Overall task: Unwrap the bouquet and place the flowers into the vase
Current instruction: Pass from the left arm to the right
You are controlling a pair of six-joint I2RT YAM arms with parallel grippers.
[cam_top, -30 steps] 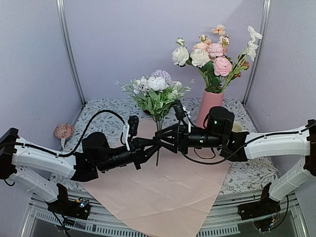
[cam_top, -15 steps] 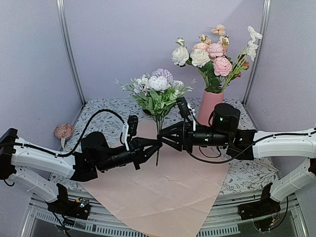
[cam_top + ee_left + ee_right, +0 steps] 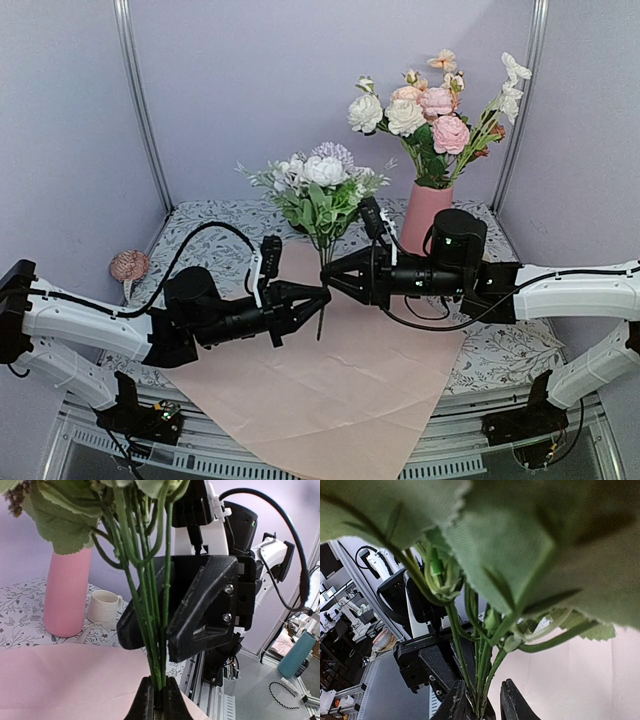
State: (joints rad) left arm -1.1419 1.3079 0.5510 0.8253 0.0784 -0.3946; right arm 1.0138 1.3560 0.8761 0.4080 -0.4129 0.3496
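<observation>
The bench (image 3: 510,350) is mostly covered by the flattened pink paper (image 3: 340,390), so unwrapping looks done. The vase (image 3: 424,215) at back right is already filled with 1 bunch. The other flowers (image 3: 318,185) are held upright, stems clamped by the left pincer (image 3: 159,702), probably for a handover. The right pincer (image 3: 482,705) is set narrowly around them, not quite gripping. A cream mug (image 3: 104,607) is parked beside the vase.

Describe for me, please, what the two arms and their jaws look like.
Both the left arm and right arm have white links, black joints and wrists, and looping black cables. The jaws are black, angular wedges with small screws.
</observation>
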